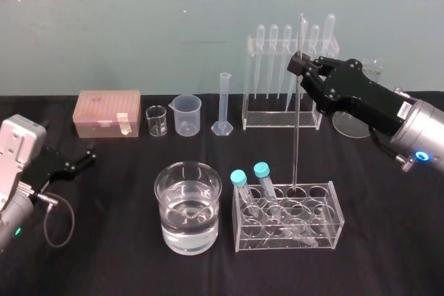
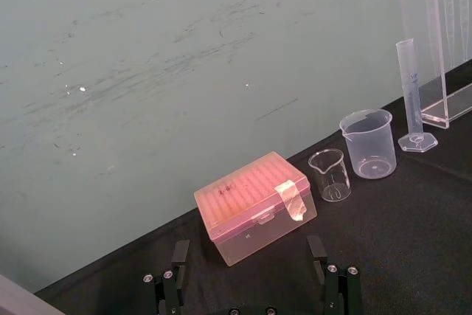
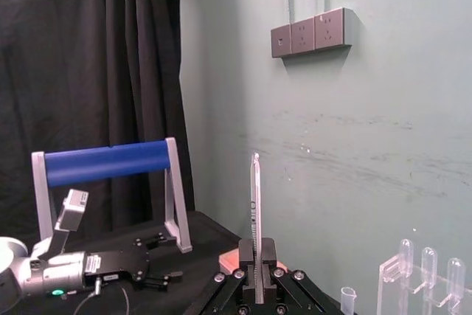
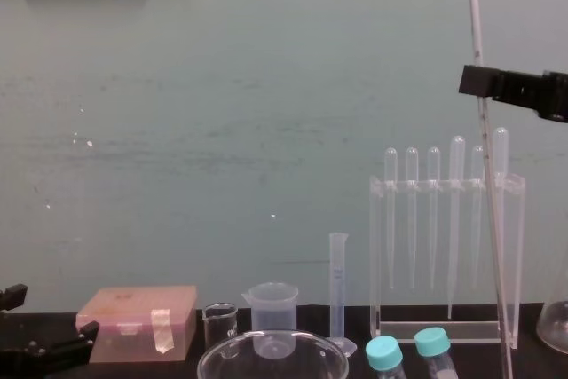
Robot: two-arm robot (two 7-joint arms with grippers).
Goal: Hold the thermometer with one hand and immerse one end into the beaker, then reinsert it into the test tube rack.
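My right gripper [image 1: 302, 64], upper right of the head view, is clamped shut on the thermometer [image 1: 297, 129] near its top end. The rod hangs nearly upright, its lower tip at a back-row hole of the test tube rack [image 1: 326, 230], lower centre-right. I can't tell if the tip is in the hole or just over it. The beaker [image 1: 170, 230] holds water, just left of the rack. My left gripper [image 1: 83, 159] is parked at the left edge, fingers spread, holding nothing.

Risks, as I judge them:
- The grip is high on a long glass rod, so any wrist tilt swings the tip wide. It could catch the hole's edge or the blue-capped tubes [image 1: 250, 181] and snap.
- Smooth glass could slip down through the pads.
- A low pass could knock the tip on the beaker rim.

Views:
- The head view shows the tip at the rack, plus the beaker.
- The chest view cuts the rod's lower end off but shows its slight lean (in front of the pipette stand [image 4: 444, 330]).
- The right wrist view shows the pads shut on the rod.
- The left wrist view shows the left fingers apart.
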